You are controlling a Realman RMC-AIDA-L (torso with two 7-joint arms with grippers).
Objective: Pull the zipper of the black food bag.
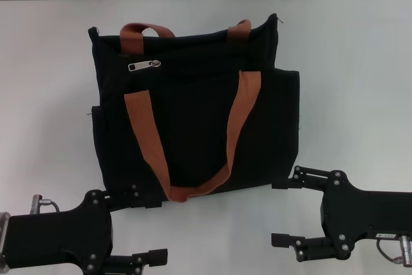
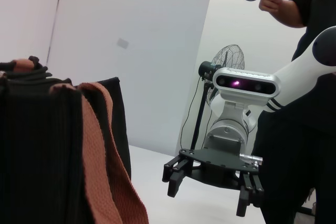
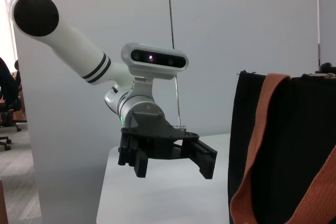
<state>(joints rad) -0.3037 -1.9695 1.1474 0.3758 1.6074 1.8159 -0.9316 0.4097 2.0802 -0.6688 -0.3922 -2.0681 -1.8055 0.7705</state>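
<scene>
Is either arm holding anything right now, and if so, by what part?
Nothing is held. The left gripper and right gripper both sit open near the black food bag; its zipper is untouched.

black food bag near corner behind left gripper, zip track perhaps too dark to trace

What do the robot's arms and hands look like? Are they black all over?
Not all over. The left gripper and right gripper are flat black brackets with black ridged fingers and small silver screws. Behind each sits a light grey wrist with a rounded camera bar showing a purple light. The arms are white tubes with black stripes. A thin silver plug and cable sticks out near each wrist.
</scene>
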